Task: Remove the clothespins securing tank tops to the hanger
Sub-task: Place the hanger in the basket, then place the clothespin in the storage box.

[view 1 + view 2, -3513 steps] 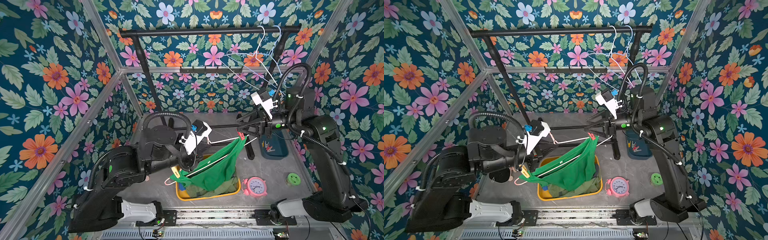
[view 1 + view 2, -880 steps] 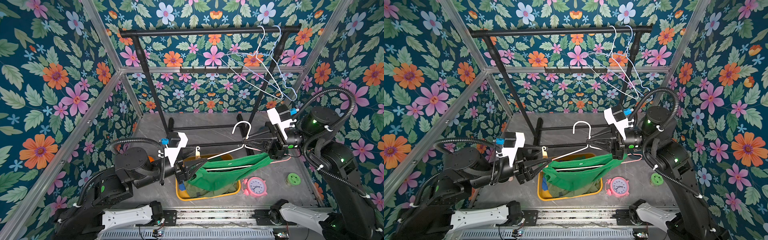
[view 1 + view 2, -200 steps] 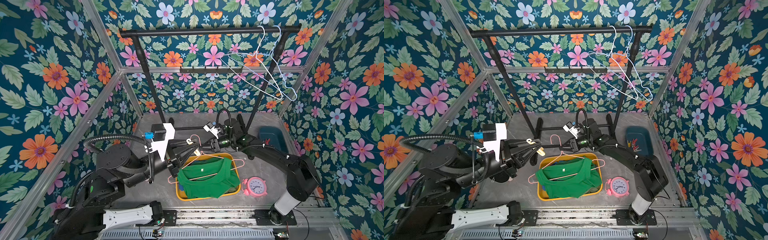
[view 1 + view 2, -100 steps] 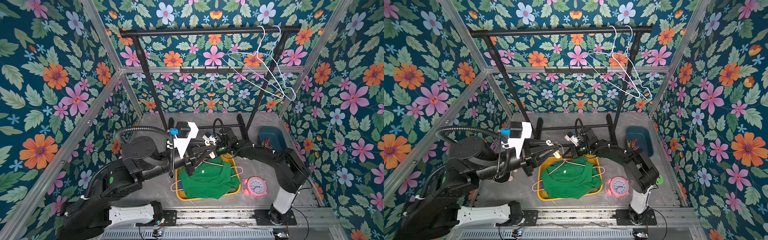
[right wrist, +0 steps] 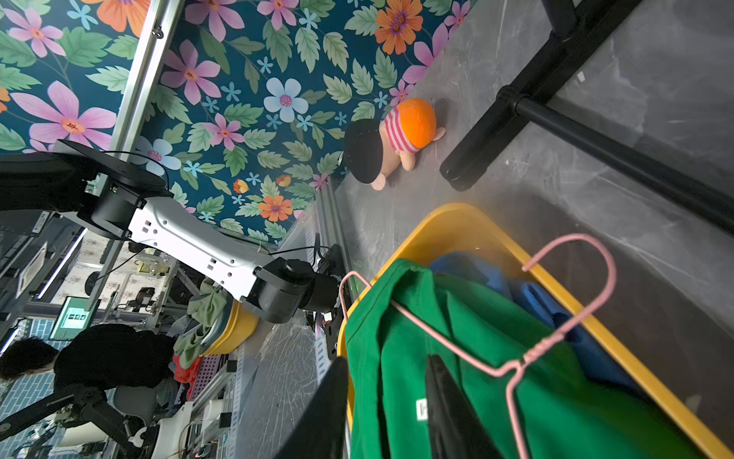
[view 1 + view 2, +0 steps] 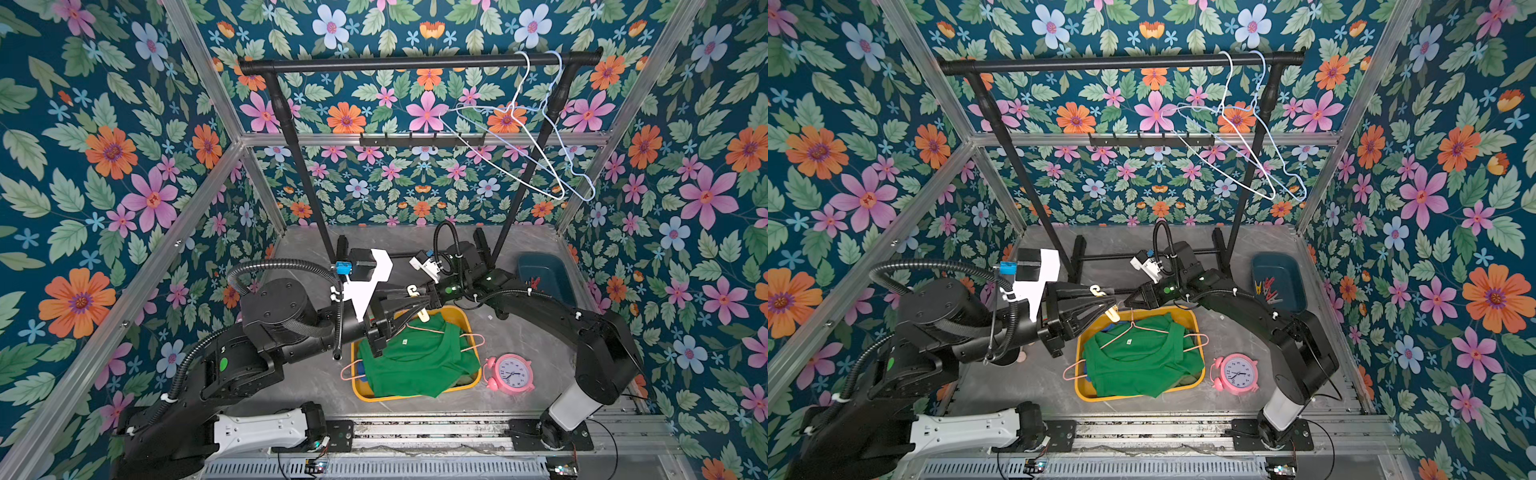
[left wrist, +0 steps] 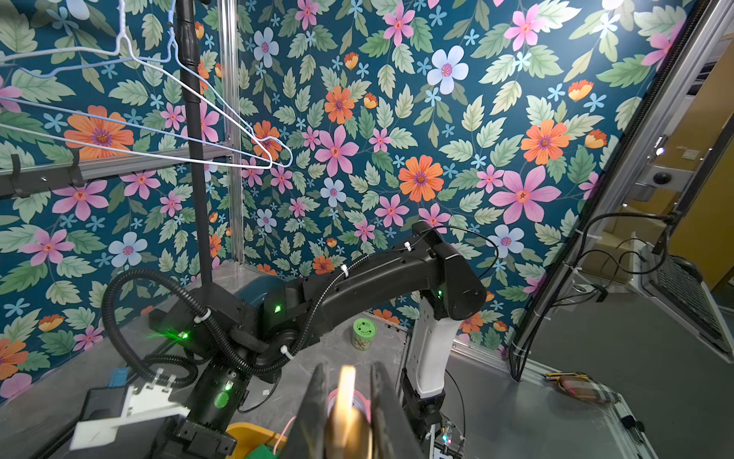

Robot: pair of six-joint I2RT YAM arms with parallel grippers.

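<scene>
A bright green tank top (image 6: 415,359) lies crumpled in the yellow bin (image 6: 415,395), with a pink wire hanger (image 6: 471,338) lying across it. Under it a blue tank top (image 5: 536,298) shows. My left gripper (image 6: 419,311) hovers over the bin's far edge, shut on a peach clothespin (image 6: 1112,314) that stands between its jaws (image 7: 345,397). My right gripper (image 6: 1130,301) reaches in from the right just above the bin. Its jaws stand apart over the green tank top (image 5: 576,397) with nothing between them (image 5: 387,401). More clothespins (image 6: 1266,289) lie in a teal tray (image 6: 1277,266).
A black clothes rack (image 6: 415,62) stands at the back with two bare wire hangers (image 6: 519,124) on it. A pink alarm clock (image 6: 509,374) sits right of the bin, a small green jar (image 7: 363,333) beyond it, and a plush toy (image 5: 393,135) by the left wall.
My right gripper has opened and let go of the pink hanger, which now rests on the green top in the bin. My left arm has swung right with the peach pin.
</scene>
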